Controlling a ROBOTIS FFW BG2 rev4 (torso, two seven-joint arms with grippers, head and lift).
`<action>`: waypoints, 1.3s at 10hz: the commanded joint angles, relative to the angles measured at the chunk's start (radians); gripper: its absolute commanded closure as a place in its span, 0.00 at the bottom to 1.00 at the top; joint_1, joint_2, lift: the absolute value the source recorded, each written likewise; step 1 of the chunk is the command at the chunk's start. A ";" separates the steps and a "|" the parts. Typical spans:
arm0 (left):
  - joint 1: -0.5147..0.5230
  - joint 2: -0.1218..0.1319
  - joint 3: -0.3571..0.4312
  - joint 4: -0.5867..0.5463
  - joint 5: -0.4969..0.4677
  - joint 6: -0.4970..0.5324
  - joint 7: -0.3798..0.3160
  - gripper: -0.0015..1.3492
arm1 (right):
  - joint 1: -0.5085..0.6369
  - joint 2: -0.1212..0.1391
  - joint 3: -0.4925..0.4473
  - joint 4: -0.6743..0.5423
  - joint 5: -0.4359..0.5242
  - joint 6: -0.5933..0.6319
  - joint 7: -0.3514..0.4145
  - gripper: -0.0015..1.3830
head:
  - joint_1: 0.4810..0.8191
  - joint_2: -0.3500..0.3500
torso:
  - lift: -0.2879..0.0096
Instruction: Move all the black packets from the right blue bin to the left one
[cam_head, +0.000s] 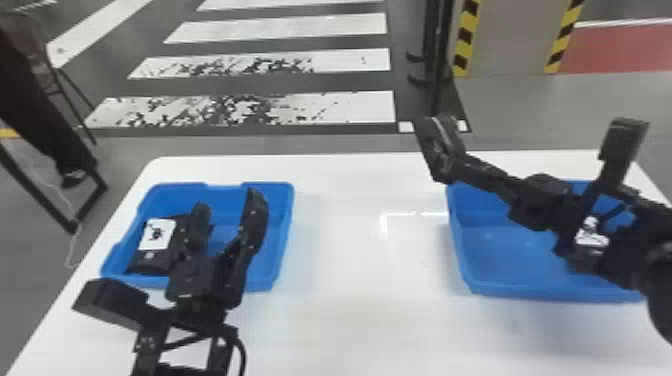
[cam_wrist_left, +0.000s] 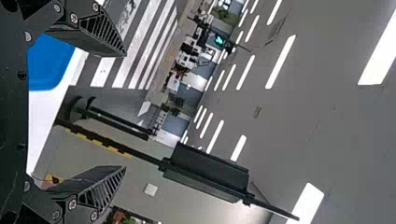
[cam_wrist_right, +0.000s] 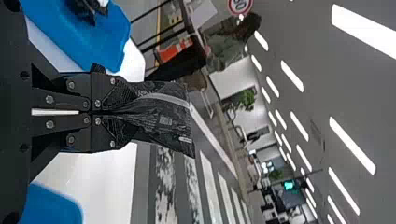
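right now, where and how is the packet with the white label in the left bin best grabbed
I'd come from above and pinch the right-hand edge of the labelled packet. It lies label up near the left wall of the left bin, so the edge facing the bin's middle likely leaves more finger room. The open left hand is on that side.

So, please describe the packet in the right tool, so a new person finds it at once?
On the white table, find the right blue bin. Near its far left corner, the right tool holds the black packet in the air. A light stripe crosses it, whereas the packet in the left blue bin shows a white label.
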 joint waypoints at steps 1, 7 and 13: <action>-0.012 0.019 -0.067 -0.010 0.069 0.001 -0.011 0.15 | -0.050 -0.008 0.079 0.045 -0.037 -0.048 0.026 0.84 | 0.63 0.70 | 0.40; -0.039 0.042 -0.149 -0.025 0.101 0.028 -0.019 0.15 | -0.101 -0.017 0.318 0.102 -0.202 -0.036 0.045 0.84 | 0.63 0.79 | 0.40; -0.041 0.042 -0.151 -0.025 0.101 0.047 -0.016 0.16 | -0.123 -0.026 0.442 0.109 -0.274 -0.016 0.045 0.84 | 0.63 0.89 | 0.40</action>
